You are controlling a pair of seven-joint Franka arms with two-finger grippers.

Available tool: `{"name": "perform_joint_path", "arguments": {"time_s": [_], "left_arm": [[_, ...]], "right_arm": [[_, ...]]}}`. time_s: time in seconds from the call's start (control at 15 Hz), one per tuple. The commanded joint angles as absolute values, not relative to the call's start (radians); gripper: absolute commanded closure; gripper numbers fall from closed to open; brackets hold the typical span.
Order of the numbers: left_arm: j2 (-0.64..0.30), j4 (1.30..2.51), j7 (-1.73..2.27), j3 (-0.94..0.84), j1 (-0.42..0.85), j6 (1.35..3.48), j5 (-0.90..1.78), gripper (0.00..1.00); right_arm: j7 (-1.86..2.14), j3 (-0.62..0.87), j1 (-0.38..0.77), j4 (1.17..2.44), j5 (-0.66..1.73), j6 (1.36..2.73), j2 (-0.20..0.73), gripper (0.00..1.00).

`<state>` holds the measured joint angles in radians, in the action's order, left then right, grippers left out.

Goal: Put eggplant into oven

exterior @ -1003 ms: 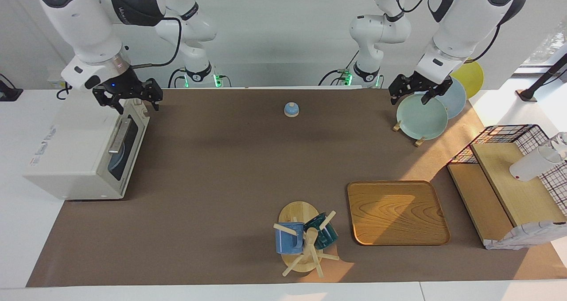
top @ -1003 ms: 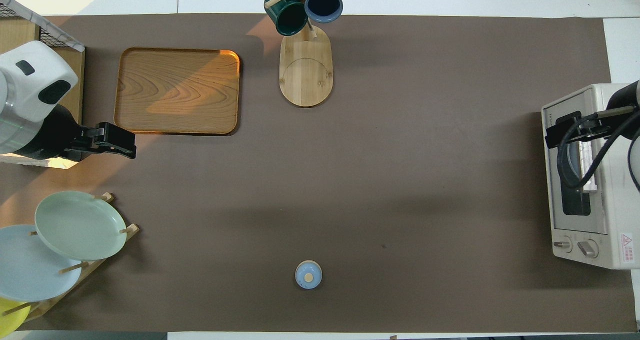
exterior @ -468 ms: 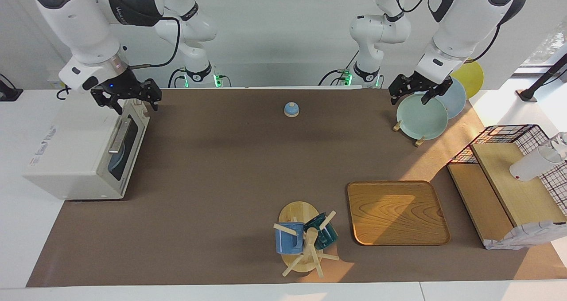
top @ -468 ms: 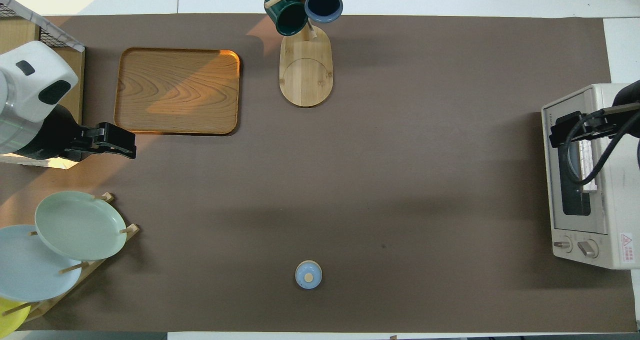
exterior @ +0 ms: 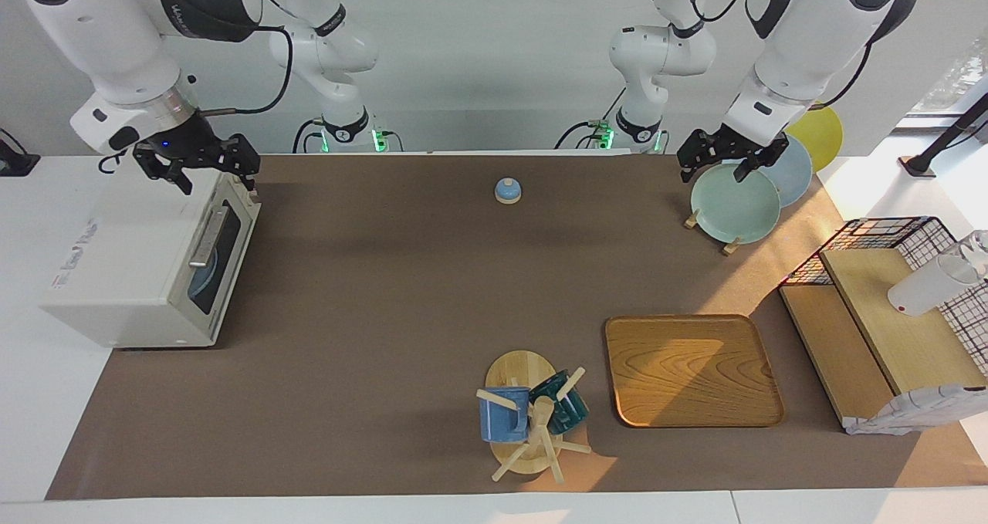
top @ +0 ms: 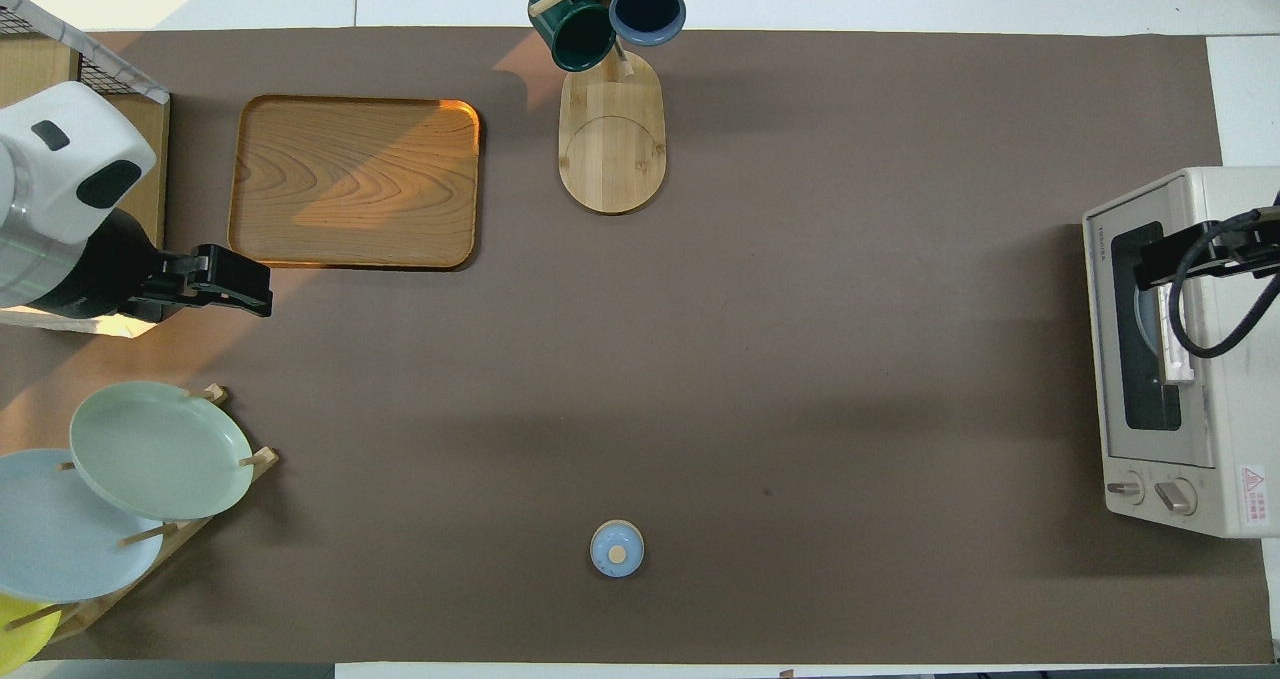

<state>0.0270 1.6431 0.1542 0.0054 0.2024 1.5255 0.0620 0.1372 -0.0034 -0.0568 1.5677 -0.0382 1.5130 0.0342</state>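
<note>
At 9 o'clock of the facing view, on the right arm's end of the table: oven (exterior: 131, 277), door shut, bar handle (exterior: 207, 238) across the dark glass. Smth round & pale blue shows through the glass. Eggplant: can't tell where it is, neither view shows it.

R gripper (exterior: 212, 175) hangs over the oven's top edge at the robots' end, fingers spread wide, holding nothing.

12 o'clock: small blue bell (exterior: 507, 191) on the brown mat (exterior: 386, 316), close to the robots.

6 o'clock: wooden mug rack (exterior: 532, 431) w/ blue mug (exterior: 502, 416) & dark green mug (exterior: 567, 410) hung on its pegs.

4–5 o'clock: wooden tray (exterior: 691, 370), just beside the rack.

2 o'clock: plate rack w/ green plate (exterior: 733, 207), blue plate (exterior: 799, 169), yellow plate (exterior: 822, 130). L gripper (exterior: 715, 170) is up in the air by the green plate, fingers apart, nothing in them.

3 o'clock: wire shelf (exterior: 895, 231) at the table edge.
</note>
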Motion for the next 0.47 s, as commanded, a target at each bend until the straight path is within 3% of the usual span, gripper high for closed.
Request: {"name": "perform_joint_path", "arguments": {"time_s": [0.0,0.4], "left_arm": [[0.029,1.643,0.146,-0.002,0.192,1.525,0.044,0.00],[0.029,1.643,0.146,-0.002,0.192,1.525,0.044,0.00]], "right_arm": [[0.124,0.003,-0.057,1.551,-0.012,1.491,0.038,0.00],[0.121,0.003,-0.054,1.551,0.014,1.488,0.037,0.00]]}}
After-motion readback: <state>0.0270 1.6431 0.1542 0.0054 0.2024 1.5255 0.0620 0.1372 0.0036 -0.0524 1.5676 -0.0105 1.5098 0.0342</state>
